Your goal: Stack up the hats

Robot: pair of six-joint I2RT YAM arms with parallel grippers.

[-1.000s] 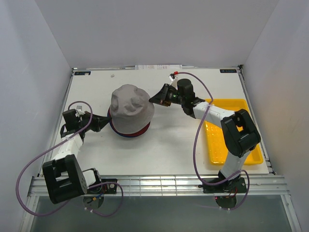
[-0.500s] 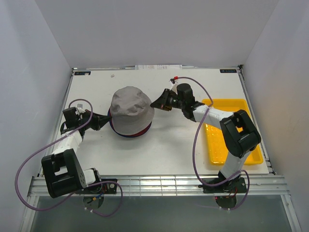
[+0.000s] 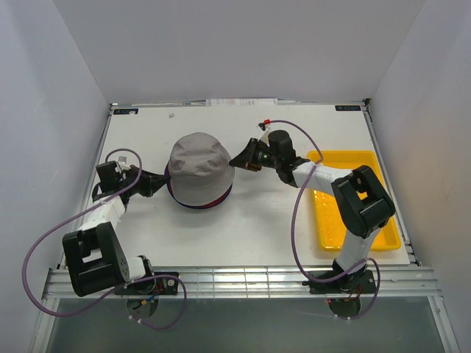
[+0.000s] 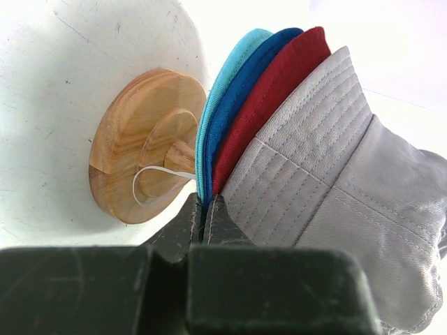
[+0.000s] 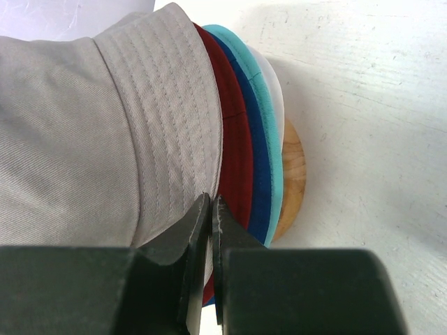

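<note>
The hats sit stacked on a wooden stand [image 4: 136, 157], with the grey hat [image 3: 200, 165] on top. Under it show the dark red [image 4: 276, 91], navy [image 4: 244, 87] and teal [image 4: 223, 91] brims, and a white brim [image 5: 274, 80] at the bottom. My left gripper [image 3: 159, 182] is at the stack's left edge, shut with the teal and navy brim edges running in between its tips. My right gripper [image 3: 239, 158] is at the right edge, shut at the rim of the grey brim [image 5: 174, 112].
A flat yellow tray [image 3: 390, 235] lies at the right, partly under my right arm. White walls close in the table on three sides. A small white scrap [image 3: 171, 114] lies near the back edge.
The grey hat has come down from a lumpy, raised shape to sit smooth and lower over the stack. Both grippers stayed shut and shifted slightly at the brims.
</note>
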